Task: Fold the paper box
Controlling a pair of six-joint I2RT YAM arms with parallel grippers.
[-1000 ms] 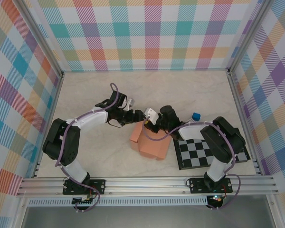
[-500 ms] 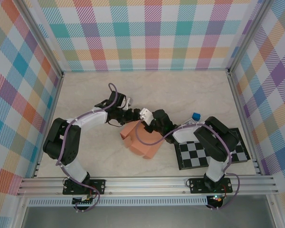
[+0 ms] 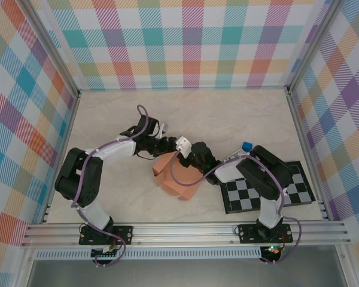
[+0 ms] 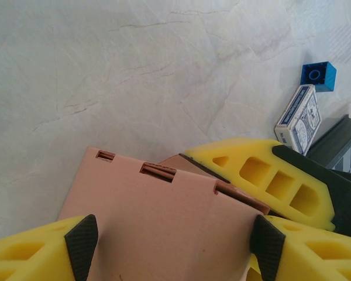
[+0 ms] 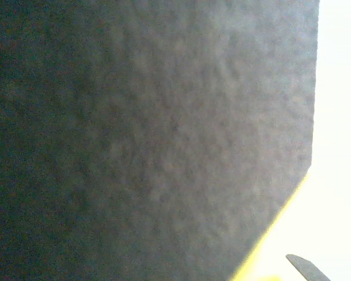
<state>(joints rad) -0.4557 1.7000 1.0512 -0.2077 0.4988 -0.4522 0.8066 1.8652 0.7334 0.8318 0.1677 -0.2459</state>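
The paper box (image 3: 178,177) is a salmon-orange, partly folded box at the table's middle. In the left wrist view its slotted top panel (image 4: 164,216) spans the gap between my left gripper's (image 4: 174,243) black pads (image 4: 82,246), which press on its two sides. My left gripper (image 3: 167,146) reaches the box from the back left. My right gripper (image 3: 185,158) sits at the box's top far edge. One of its yellow fingers (image 4: 263,175) lies over a darker flap there. In the right wrist view a dark surface close to the lens hides the jaws.
A black-and-white checkered board (image 3: 266,191) lies to the right of the box. A small blue block (image 3: 246,146) and a card deck (image 4: 298,117) sit behind the board. Plaid walls and metal rails close in the table.
The box has slid left and turned a little. The right arm has stretched further left over it. My left gripper has narrowed slightly around the box.
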